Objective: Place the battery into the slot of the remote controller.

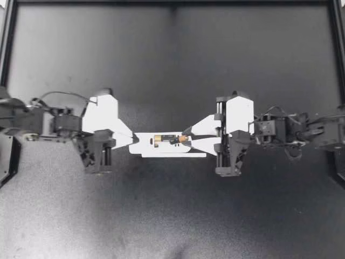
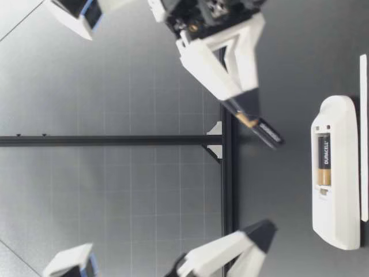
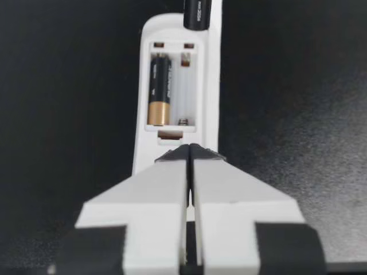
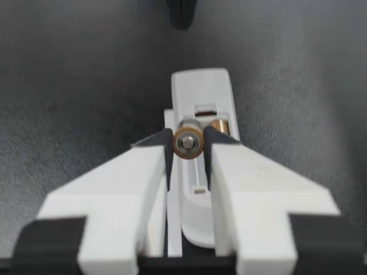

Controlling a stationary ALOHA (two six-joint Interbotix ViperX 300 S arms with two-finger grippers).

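Observation:
The white remote [image 1: 144, 144] lies at mid-table, its compartment open upward, with one battery [image 1: 157, 140] seated in the slot. My right gripper [image 1: 187, 138] is shut on a second battery [image 1: 175, 139]. In the low view this battery [image 2: 262, 128] hangs tilted above the remote [image 2: 340, 219], apart from it. In the right wrist view the battery's end [image 4: 188, 141] sits between the fingers, over the remote [image 4: 200, 86]. My left gripper [image 1: 135, 141] is shut with nothing in it, just above the remote's other end [image 3: 178, 143]. The seated battery [image 3: 160, 89] fills one bay.
A thin white cover strip [image 1: 178, 155] lies on the table right beside the remote, on the side nearer the front edge. The dark mat stretches around on all sides, and a black frame [image 1: 172, 2] borders the table at the back.

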